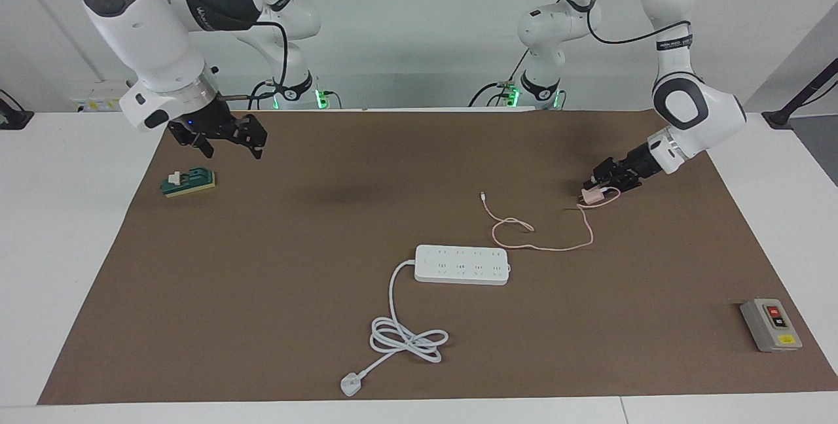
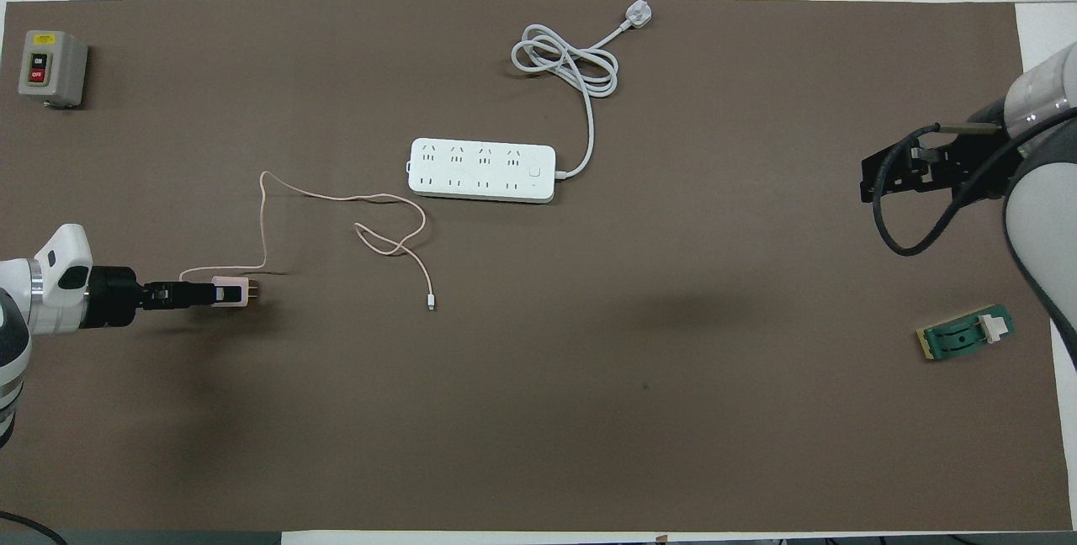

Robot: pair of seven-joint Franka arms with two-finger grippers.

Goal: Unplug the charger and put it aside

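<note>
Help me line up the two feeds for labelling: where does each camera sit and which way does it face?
Facing view: high across the table, looking at both robots; whole arms show, left end effector at the charger.
Overhead view: high above the robots' end, looking steeply down; only forearms and both end effectors show.
Shared: the power strip, half a turn apart.

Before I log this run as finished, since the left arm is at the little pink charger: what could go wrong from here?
1. The left gripper sits around the small pale-pink cube charger down on the brown mat; pulling back could drag it.
2. Its thin pink cable lies looped close to the long white power strip; a snag may tug either.
</note>
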